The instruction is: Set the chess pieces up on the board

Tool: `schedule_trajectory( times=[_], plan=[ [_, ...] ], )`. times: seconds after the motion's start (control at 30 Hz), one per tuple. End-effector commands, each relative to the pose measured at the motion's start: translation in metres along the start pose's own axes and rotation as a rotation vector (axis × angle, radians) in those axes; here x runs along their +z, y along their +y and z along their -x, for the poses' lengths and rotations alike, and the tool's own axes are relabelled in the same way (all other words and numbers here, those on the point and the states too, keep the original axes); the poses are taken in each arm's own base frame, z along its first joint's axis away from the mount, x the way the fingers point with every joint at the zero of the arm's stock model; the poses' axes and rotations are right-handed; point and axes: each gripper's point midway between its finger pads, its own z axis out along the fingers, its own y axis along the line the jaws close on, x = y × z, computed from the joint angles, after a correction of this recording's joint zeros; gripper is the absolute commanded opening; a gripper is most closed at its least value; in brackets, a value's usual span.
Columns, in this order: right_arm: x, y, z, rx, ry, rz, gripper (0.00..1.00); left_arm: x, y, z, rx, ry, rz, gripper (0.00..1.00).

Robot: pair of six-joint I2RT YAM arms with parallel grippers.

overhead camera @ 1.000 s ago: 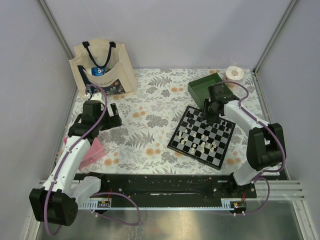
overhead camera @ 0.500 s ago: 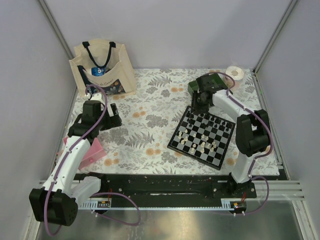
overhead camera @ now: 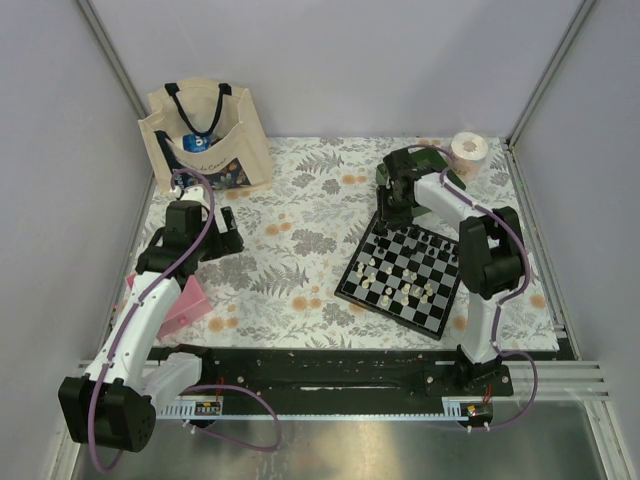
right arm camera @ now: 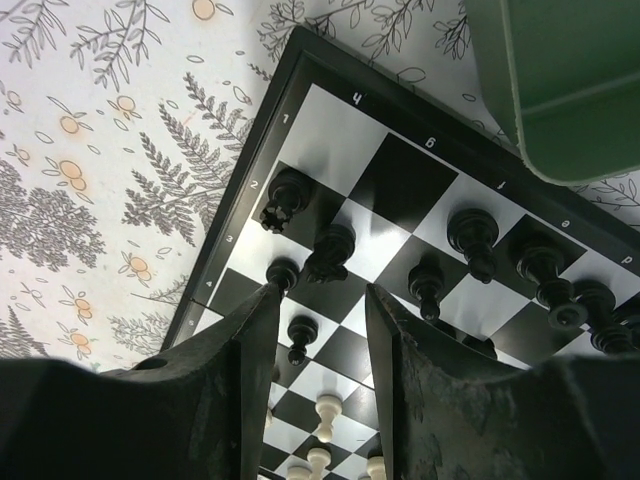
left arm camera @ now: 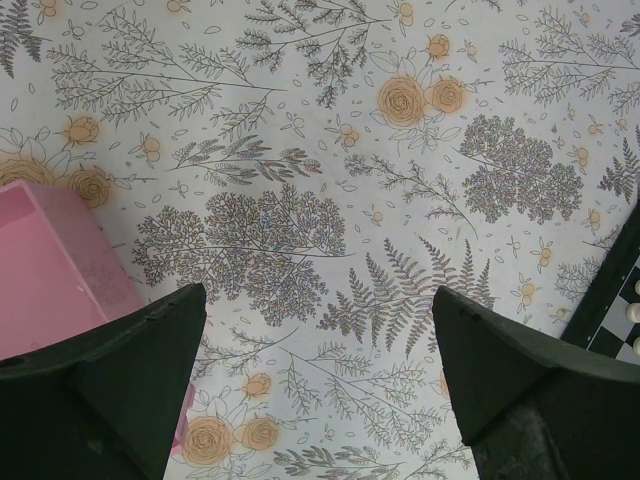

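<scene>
**Right gripper hangs over board's black corner**

The right gripper hovers above the far left corner of the board. Its jaws stand partly apart with nothing between them. A black piece sits on the squares just ahead of its fingertips.

The board lies askew on the right half of the floral cloth, in front of the right arm. The black pieces crowd the two far rows. The white pieces stand scattered across the near half.

White digits 1, 2 and 3 run down one black border of the board. Small white letters line the adjoining border, seen upside down, and h, g, f, e and d can be made out.

A green tray sits just past the board's far edge.

On the other side of the table the left gripper hangs over bare cloth, jaws wide apart and empty. A pink box lies beside it.

A cream bag stands at the back left. Its printed pocket carries a line of script too small to read. A pale roll rests at the back right.
</scene>
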Motion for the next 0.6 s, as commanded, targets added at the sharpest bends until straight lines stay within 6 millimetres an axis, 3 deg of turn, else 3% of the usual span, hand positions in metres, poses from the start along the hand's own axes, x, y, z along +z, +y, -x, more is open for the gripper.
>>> schedule_trajectory(
  times=[0.0,0.3,0.57],
  plan=[
    [-0.005,0.007,0.009,-0.056,-0.012,0.011,0.49,-0.005,-0.003,0.022,0.005,-0.065,-0.005,0.99],
    [0.003,0.008,0.013,-0.071,0.001,0.011,0.44,-0.004,-0.005,0.022,0.008,-0.058,-0.011,0.99],
    [0.007,0.005,0.005,-0.083,0.032,0.003,0.43,-0.005,-0.004,0.023,0.007,-0.063,-0.007,0.99]
  ],
)
